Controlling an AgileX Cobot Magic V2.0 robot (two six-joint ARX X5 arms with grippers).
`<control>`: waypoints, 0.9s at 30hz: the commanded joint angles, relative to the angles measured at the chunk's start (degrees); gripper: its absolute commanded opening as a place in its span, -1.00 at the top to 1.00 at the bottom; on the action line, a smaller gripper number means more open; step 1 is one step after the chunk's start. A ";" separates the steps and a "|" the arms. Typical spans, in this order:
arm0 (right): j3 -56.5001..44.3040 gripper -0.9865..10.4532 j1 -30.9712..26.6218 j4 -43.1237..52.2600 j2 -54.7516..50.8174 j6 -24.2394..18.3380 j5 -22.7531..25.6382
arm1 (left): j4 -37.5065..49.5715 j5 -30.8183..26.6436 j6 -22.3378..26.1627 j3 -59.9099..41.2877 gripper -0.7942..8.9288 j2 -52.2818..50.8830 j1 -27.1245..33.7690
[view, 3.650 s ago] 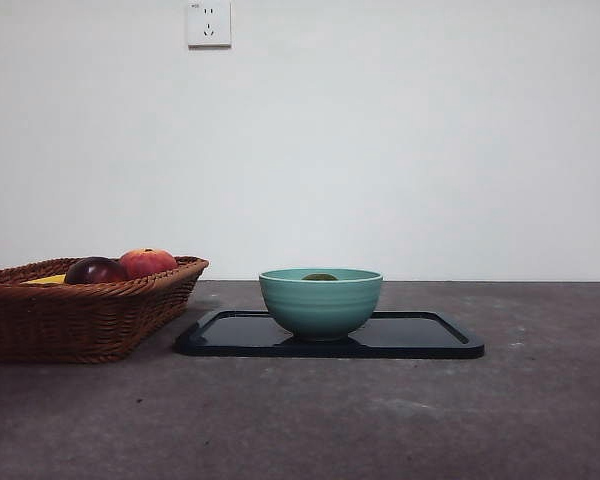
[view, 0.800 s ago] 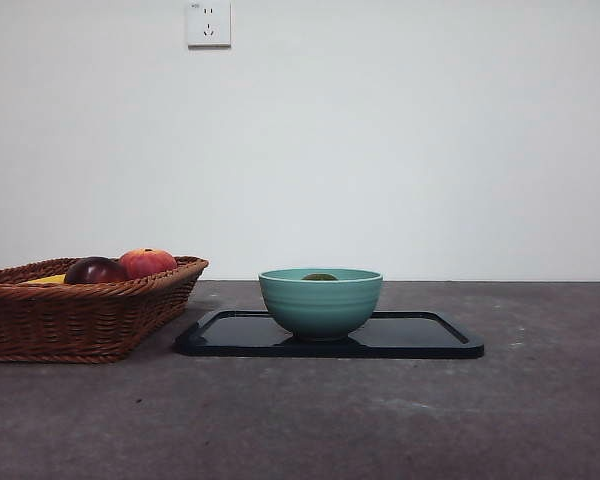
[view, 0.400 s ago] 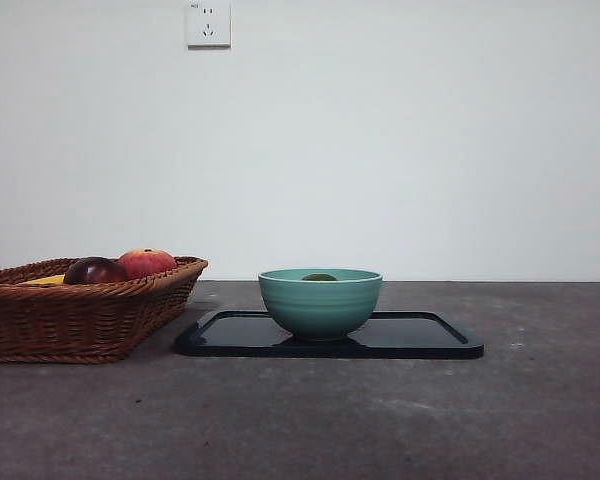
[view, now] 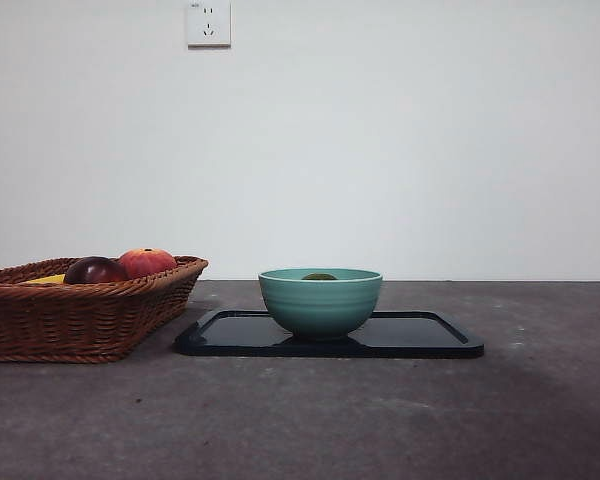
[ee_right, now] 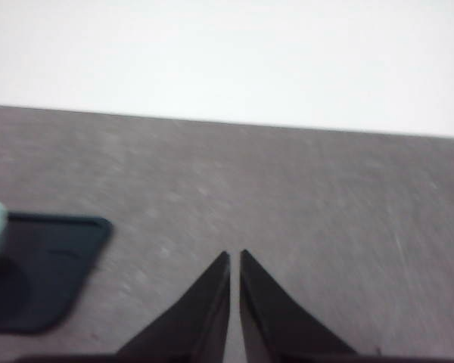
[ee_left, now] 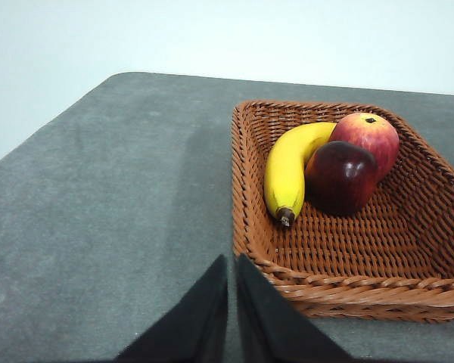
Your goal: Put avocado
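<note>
Nothing is seen to have changed across the front views: the avocado [view: 320,276] lies inside the teal bowl [view: 320,303] on the black tray [view: 430,335], only its top showing above the rim, so the placing is judged already done. The left end effector [ee_left: 231,261] is held nearly closed and empty beside the wicker basket [ee_left: 408,283]. The right end effector [ee_right: 234,257] is likewise nearly closed, empty, above bare counter [ee_right: 325,204] near the tray.
</note>
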 commanded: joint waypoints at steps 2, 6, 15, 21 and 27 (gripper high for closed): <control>-6.47 0.79 -2.10 3.91 -2.32 0.02 0.31 | -0.28 0.33 0.61 -1.22 0.80 -0.11 0.11; -10.78 0.79 -2.51 6.34 -4.68 -0.13 0.28 | -0.28 0.35 0.61 -1.22 0.80 -0.11 0.11; -16.70 0.79 -2.51 9.53 -7.72 -0.70 0.33 | -0.28 0.33 0.61 -1.22 0.80 -0.11 0.11; -19.52 0.79 -2.51 9.73 -7.72 -0.87 0.57 | -0.28 0.35 0.61 -1.22 0.80 -0.11 0.11; -19.52 0.79 -2.51 9.49 -7.72 -0.83 2.86 | -0.28 0.35 0.61 -1.22 0.80 -0.11 0.11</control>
